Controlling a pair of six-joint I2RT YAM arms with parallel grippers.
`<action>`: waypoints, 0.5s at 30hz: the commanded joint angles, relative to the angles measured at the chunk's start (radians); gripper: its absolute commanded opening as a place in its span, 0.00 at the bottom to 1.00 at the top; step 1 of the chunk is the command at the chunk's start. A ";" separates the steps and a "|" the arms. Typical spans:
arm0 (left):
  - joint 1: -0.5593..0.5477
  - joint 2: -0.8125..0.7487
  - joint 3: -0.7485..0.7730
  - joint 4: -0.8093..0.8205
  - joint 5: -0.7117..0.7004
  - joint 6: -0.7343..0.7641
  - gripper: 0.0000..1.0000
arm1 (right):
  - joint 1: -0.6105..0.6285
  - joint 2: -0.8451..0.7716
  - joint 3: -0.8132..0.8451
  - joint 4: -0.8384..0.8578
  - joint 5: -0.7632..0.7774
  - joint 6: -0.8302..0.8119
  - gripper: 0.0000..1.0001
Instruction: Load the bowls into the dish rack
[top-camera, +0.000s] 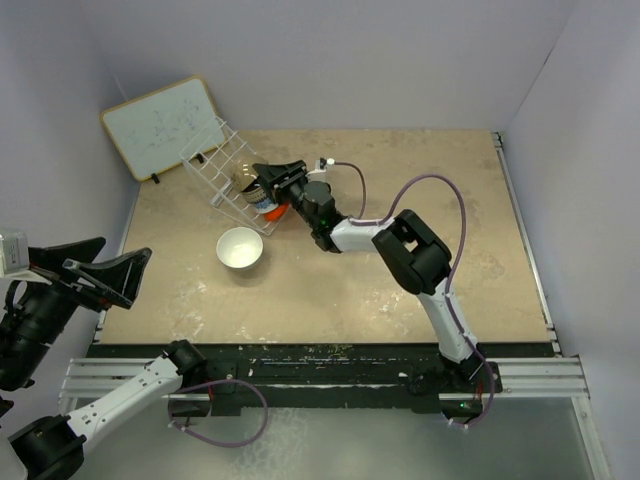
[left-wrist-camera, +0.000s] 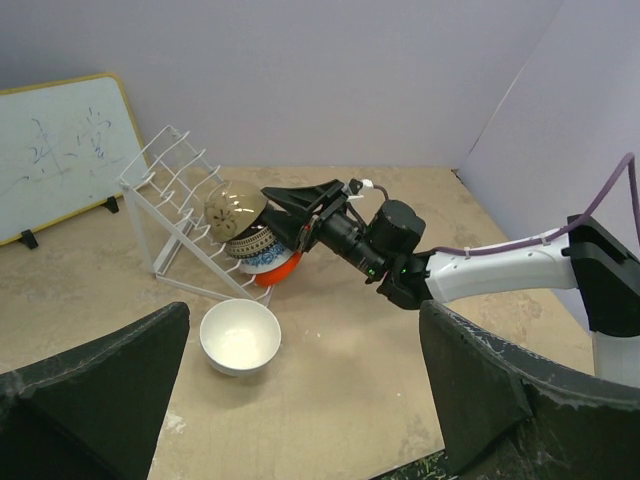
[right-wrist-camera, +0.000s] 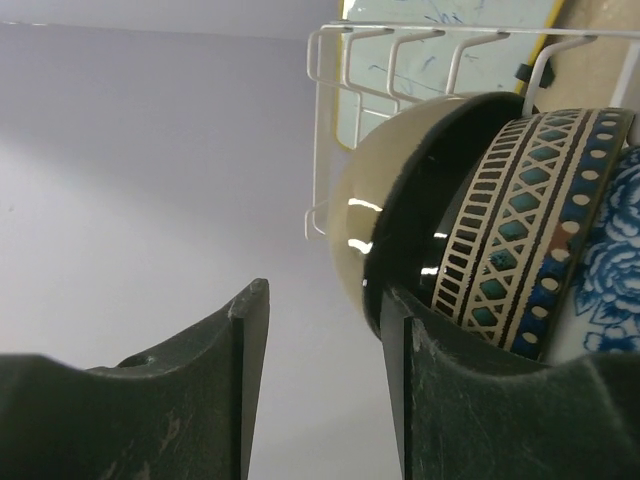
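Observation:
The white wire dish rack (top-camera: 222, 160) stands tilted at the back left. Several bowls are stacked on edge in it: a pale one (right-wrist-camera: 365, 200) with a glossy black inside (right-wrist-camera: 425, 220), a banded patterned one (right-wrist-camera: 520, 230), a blue-and-white one (right-wrist-camera: 610, 250) and an orange-red one (left-wrist-camera: 280, 267) lowest. The plain white bowl (top-camera: 240, 248) sits upright on the table in front of the rack. My right gripper (right-wrist-camera: 325, 300) is open at the stack, nothing between its fingers, one finger beside the pale bowl's rim. Raised over the near left edge, my left gripper (left-wrist-camera: 300, 370) is open and empty.
A wood-framed whiteboard (top-camera: 160, 125) leans against the back left wall behind the rack. Walls close the table on the left, back and right. My right arm (top-camera: 400, 245) stretches across the middle of the table toward the rack.

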 joint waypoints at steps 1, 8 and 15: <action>-0.009 -0.018 0.019 0.025 -0.019 -0.011 0.99 | 0.006 -0.092 0.065 -0.199 -0.007 -0.035 0.51; -0.010 -0.024 0.017 0.020 -0.022 -0.013 0.99 | 0.006 -0.082 0.080 -0.232 -0.032 -0.023 0.51; -0.020 -0.027 0.012 0.019 -0.039 -0.014 0.99 | 0.008 -0.123 0.031 -0.223 -0.020 -0.024 0.51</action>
